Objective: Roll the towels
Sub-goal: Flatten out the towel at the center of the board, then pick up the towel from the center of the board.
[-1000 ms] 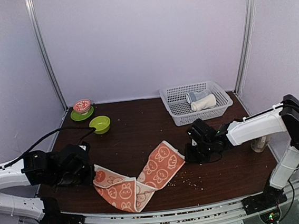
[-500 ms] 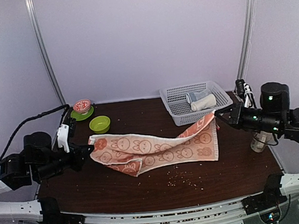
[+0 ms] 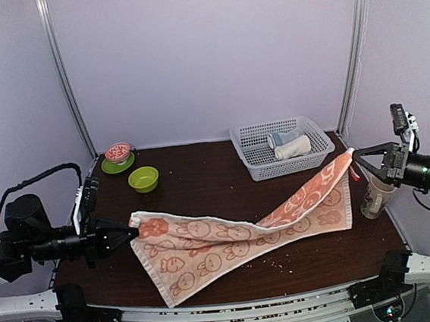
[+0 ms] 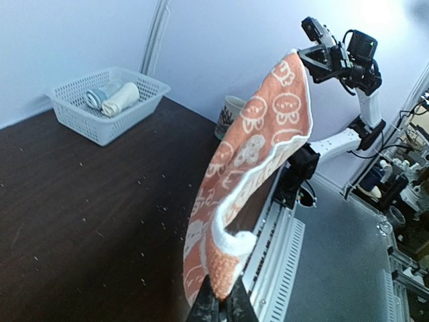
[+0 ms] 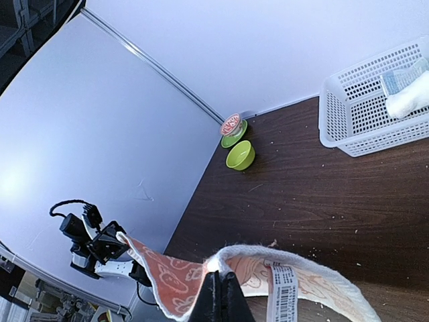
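Left tool (image 3: 132, 225) is pinched tight on one corner of the orange-red terry towel with white circle patterns (image 3: 230, 239). Right tool (image 3: 354, 155) is clamped on a corner at the far end, higher up and out past the right side of the dark brown wooden tabletop (image 3: 202, 181). Both wrist views confirm this, with cloth bunched between the closed fingers.

The towel hangs spread between the two arms and is mostly airborne, sloping down from right to left. Its middle sags and there is a fold along the top edge. The lower left corner droops toward the front of the tabletop; I can't tell if it touches.

The white plastic mesh basket (image 3: 292, 166) at back right holds a cream-white rolled cloth (image 3: 293, 148) with a pale grey-blue cloth bundle (image 3: 281, 137) beside it. So two towels look already rolled and put away.

Progress is roughly half. The orange-red towel is unrolled, only opened out. What's left, I'd judge, is to lay it flat on the tabletop, smooth the fold, roll it end to end, and probably drop it in the basket.

The lime-green round bowl (image 3: 143, 178) and the green plate with a small red-patterned bowl (image 3: 118, 155) sit back left, well apart from the towel.
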Controlling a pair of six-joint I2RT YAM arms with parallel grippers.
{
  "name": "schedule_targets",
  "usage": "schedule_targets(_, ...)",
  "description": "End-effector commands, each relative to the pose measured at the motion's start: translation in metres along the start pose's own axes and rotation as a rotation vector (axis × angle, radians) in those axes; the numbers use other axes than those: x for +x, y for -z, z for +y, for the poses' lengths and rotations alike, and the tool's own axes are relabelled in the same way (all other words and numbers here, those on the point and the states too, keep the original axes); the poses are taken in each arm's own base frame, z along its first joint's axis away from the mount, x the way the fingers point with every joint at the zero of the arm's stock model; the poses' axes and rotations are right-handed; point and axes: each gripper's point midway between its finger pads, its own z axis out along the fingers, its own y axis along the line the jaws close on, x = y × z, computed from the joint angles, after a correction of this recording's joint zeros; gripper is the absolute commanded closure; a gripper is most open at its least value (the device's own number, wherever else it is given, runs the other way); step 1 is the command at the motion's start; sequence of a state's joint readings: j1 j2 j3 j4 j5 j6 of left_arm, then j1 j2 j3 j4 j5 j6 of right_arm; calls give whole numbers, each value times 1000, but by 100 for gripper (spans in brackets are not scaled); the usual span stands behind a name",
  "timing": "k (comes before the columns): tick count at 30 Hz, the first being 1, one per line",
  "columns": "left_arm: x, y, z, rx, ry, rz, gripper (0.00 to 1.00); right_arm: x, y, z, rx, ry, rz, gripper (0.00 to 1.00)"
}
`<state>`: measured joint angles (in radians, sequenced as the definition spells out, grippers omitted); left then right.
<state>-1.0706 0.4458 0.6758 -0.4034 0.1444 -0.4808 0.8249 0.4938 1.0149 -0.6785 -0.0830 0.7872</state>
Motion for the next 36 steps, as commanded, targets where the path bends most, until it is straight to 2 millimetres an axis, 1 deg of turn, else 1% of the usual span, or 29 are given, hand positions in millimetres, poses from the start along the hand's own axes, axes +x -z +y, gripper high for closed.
schedule_targets(1,28,1,-7,73,116,56,100,11,3,-27,102,-76,7,100)
schedule_targets(4,35,-13,21,-60,122,46,100,19,-18,-55,208,-135,-21,100)
schedule_targets(8,36,-42,62,-242,89,43,100,35,-53,-109,411,-215,-46,100)
schedule_targets(11,33,-63,94,-294,130,33,100,42,-76,-144,494,-277,-59,100)
schedule_targets(12,33,-67,106,-309,147,23,100,43,-83,-155,512,-296,-58,100)
schedule_targets(15,22,-69,136,-379,144,-36,100,39,-99,-179,550,-313,-69,100)
schedule_targets(18,11,-67,159,-449,113,-76,100,32,-114,-199,607,-298,-54,100)
schedule_targets(21,6,-75,178,-465,91,-93,100,27,-132,-214,632,-283,-37,100)
schedule_targets(23,4,-85,186,-459,66,-85,100,31,-147,-227,656,-273,-3,100)
schedule_targets(24,6,-91,191,-456,56,-71,100,31,-153,-230,660,-268,8,100)
schedule_targets(25,13,-99,196,-455,54,-46,100,31,-160,-233,662,-266,15,100)
schedule_targets(28,20,-111,206,-449,47,-40,100,38,-174,-239,655,-268,52,100)
schedule_targets(30,25,-114,209,-445,44,-48,100,43,-179,-242,654,-269,73,100)
schedule_targets(32,30,-112,210,-443,51,-65,100,47,-180,-242,648,-263,92,100)
schedule_targets(36,42,-101,205,-437,70,-81,100,57,-169,-245,659,-255,118,100)
